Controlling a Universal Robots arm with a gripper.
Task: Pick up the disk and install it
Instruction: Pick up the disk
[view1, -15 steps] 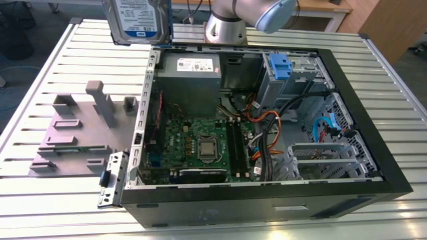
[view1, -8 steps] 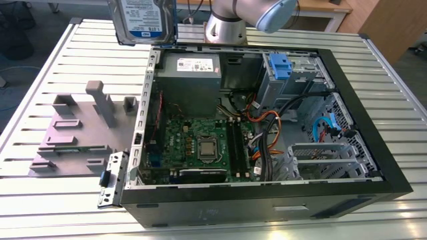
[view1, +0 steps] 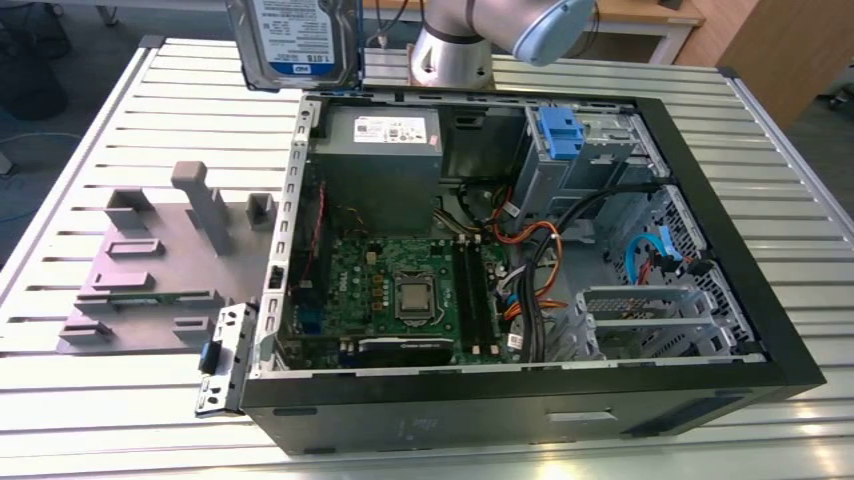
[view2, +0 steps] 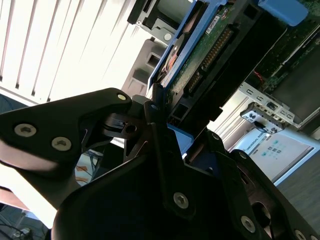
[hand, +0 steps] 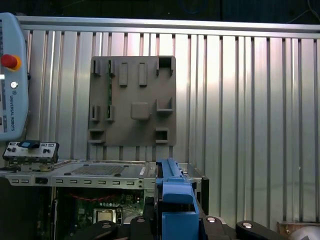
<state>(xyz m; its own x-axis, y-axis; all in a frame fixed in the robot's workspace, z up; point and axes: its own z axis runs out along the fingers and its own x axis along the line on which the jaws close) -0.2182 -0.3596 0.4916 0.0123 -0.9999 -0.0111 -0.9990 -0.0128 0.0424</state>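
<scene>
The disk (view1: 296, 40), a silver drive with a white-and-blue label in a blue carrier, hangs upright above the table at the back, just outside the open computer case's (view1: 287, 250) far corner. In the second wrist view my gripper (view2: 172, 132) is shut on the disk (view2: 200, 65), its black fingers (view2: 155, 145) clamping the drive's green circuit-board side and blue frame. In the first wrist view the carrier's blue edge (hand: 175, 200) rises between the fingers (hand: 215, 222), over the case's rim.
The case lies open on a slatted metal table (view1: 120, 400). Inside are the grey power supply (view1: 378, 150), motherboard (view1: 400, 290), cables, and a drive bay with a blue bracket (view1: 561, 135). A grey fixture plate (view1: 160, 260) lies at the exterior view's left. A teach pendant (hand: 10, 75) hangs nearby.
</scene>
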